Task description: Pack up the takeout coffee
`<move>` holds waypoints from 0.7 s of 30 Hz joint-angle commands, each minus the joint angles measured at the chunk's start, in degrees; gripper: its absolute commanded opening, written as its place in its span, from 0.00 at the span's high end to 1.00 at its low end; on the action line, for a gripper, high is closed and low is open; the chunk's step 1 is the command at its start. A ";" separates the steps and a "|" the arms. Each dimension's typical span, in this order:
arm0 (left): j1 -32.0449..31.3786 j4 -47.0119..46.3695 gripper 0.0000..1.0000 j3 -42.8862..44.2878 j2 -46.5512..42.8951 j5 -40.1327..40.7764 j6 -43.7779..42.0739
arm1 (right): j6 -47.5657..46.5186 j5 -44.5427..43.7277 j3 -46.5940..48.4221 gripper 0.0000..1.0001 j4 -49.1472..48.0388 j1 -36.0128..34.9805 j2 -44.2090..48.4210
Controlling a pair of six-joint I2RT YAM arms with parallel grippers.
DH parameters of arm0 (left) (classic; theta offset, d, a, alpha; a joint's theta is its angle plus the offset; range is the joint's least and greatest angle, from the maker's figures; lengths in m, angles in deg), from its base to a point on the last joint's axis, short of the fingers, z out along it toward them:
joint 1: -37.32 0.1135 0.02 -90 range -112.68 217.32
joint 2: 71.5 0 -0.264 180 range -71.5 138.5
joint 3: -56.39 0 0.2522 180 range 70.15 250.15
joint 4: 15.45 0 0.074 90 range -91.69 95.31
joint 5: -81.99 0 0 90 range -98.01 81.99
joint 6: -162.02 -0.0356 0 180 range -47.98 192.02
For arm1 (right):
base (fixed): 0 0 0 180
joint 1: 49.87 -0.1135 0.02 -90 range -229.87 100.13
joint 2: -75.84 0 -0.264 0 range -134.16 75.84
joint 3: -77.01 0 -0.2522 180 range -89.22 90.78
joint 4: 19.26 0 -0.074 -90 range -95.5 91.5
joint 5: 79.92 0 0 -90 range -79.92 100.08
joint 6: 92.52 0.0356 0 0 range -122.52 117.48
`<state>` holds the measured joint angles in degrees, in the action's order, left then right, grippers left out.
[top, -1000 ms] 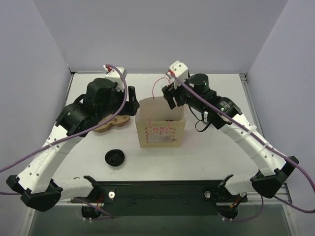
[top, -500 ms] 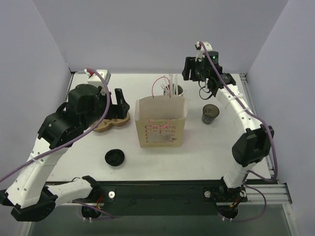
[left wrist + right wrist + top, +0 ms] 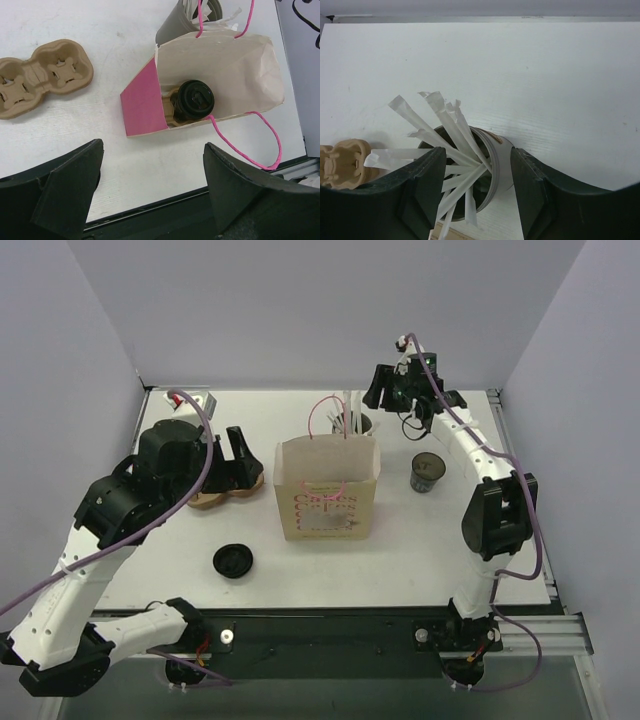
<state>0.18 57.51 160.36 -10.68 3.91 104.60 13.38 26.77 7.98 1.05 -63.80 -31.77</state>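
1. The takeout coffee (image 3: 426, 472) is inside the paper bag (image 3: 325, 502).
2. The right claw (image 3: 476, 160) hangs above the grey straw holder (image 3: 502, 170) behind the bag. The coffee is nearer the arm bases and off to the left, clear of the fingers.
3. The right claw's jaws are about half open. White straws fan up between them, but nothing is pinched.
4. The left claw (image 3: 152, 147) is spread wide and empty over the table left of the bag, near the cardboard cup carrier (image 3: 47, 80). The coffee is in the bag, to the right of it.
5. The left wrist view shows the coffee, and the top view is too small to show what is in it.
6. The left wrist view shows the coffee's lidded dark cup (image 3: 195, 100) down inside the bag, on a brown card insert.
7. In the top view the bag hides the straw holder's lower half.
8. A loose black lid (image 3: 233, 561) lies near the front left.
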 commanded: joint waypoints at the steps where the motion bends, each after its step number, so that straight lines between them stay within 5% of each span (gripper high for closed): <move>1: 0.32 -0.75 0.09 0.05 0.79 -0.67 2.05 | 0.71 2.38 -2.89 0.46 -2.24 0.92 4.42; 21: 0.32 -3.12 0.09 -0.74 2.99 -2.96 3.72 | 1.76 7.92 -14.24 0.57 -4.17 1.36 10.67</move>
<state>0.31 57.22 159.42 -7.30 2.12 107.37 14.23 32.30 -5.72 -0.50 -62.64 -24.04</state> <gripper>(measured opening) 0.906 0.446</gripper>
